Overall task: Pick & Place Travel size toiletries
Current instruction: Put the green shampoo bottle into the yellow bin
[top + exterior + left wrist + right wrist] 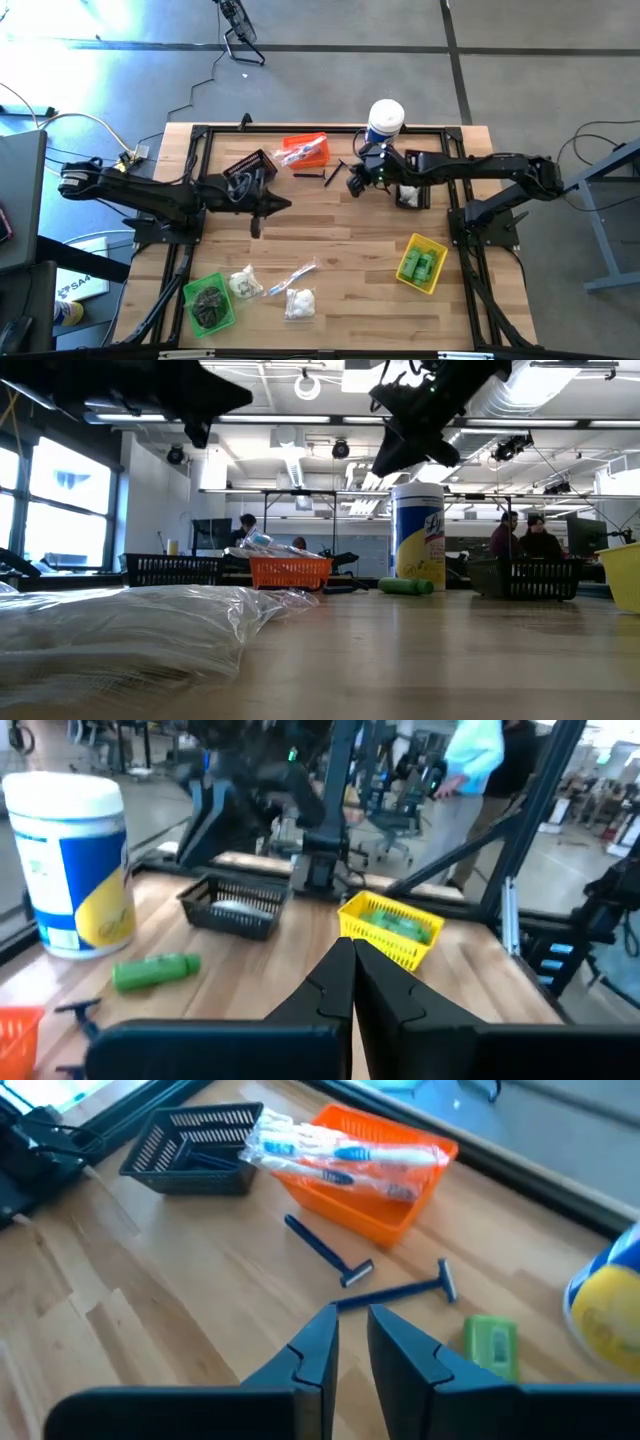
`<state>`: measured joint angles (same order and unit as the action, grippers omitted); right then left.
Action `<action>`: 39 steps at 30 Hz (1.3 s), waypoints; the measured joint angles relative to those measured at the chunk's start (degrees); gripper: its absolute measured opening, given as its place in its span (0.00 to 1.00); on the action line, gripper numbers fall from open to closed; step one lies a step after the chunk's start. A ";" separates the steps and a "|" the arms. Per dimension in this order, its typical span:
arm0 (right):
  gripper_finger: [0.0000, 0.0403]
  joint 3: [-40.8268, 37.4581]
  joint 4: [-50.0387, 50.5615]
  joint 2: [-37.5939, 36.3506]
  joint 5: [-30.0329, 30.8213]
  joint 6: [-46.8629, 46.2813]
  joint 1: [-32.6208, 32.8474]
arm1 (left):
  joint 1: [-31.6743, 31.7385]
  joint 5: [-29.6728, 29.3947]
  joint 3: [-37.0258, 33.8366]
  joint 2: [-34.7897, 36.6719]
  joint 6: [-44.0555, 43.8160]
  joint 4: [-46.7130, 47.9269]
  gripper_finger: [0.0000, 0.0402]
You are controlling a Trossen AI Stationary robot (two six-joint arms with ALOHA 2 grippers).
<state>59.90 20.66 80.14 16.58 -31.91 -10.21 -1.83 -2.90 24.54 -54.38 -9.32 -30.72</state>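
Observation:
Two thin black razors (330, 1252) (400, 1290) and a green mini bottle (490, 1345) lie flat on the wood near the orange bin (400, 1200), which holds clear-wrapped toothbrush packets (340, 1148). My right gripper (352, 1320) hovers above the wood just short of the razors, fingers a little apart with nothing between them. My left gripper (350, 945) is shut and empty, held level above the table's middle left (285, 205). Two bags of white puffs (245, 283) (298, 302) and a clear packet (290, 278) lie near the front edge.
A tall white canister (385, 120) stands at the far edge beside the right gripper. A black bin (250, 170) sits left of the orange one, and another (235, 905) under the right arm. A yellow bin (422, 263) holds green bottles; a green bin (210, 303) holds a dark bundle.

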 joint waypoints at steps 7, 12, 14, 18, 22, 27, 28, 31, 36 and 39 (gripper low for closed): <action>0.02 0.00 -1.44 0.02 -3.96 -3.27 0.36 | -0.04 -0.18 -0.01 0.94 -1.10 0.60 0.00; 0.01 0.12 -3.55 2.46 -4.63 -4.50 2.01 | -0.04 -0.26 -0.01 0.93 -1.69 0.94 0.00; 0.01 1.32 -3.43 4.73 -4.23 -5.36 3.05 | -0.04 -0.28 0.01 0.93 -1.69 1.26 0.00; 0.01 6.47 4.34 10.35 -1.14 -5.56 4.70 | -0.04 -0.28 0.01 0.93 -1.86 1.21 0.00; 0.01 13.28 16.27 15.65 1.72 -6.00 4.60 | -0.04 -0.30 0.01 0.93 -3.00 1.39 0.00; 0.01 16.83 22.90 19.65 1.47 -7.29 2.79 | -0.04 -0.31 0.01 0.93 -3.06 1.70 0.00; 0.01 16.83 22.84 19.76 1.37 -7.33 2.54 | -0.04 -0.31 0.01 0.93 -3.06 1.76 0.00; 0.01 16.90 22.64 19.80 1.32 -7.31 1.91 | -0.04 -0.33 0.01 0.93 -3.04 1.75 0.00; 0.03 16.92 22.73 19.80 1.22 -6.27 0.80 | -0.04 -0.33 0.01 0.93 -3.22 2.25 0.00; 0.11 16.92 23.17 19.84 0.46 -5.38 0.59 | -0.06 -0.33 0.01 0.93 -3.22 2.27 0.00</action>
<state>76.82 43.83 99.98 17.04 -37.29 -9.62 -1.89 -3.22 24.56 -53.45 -12.53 -28.45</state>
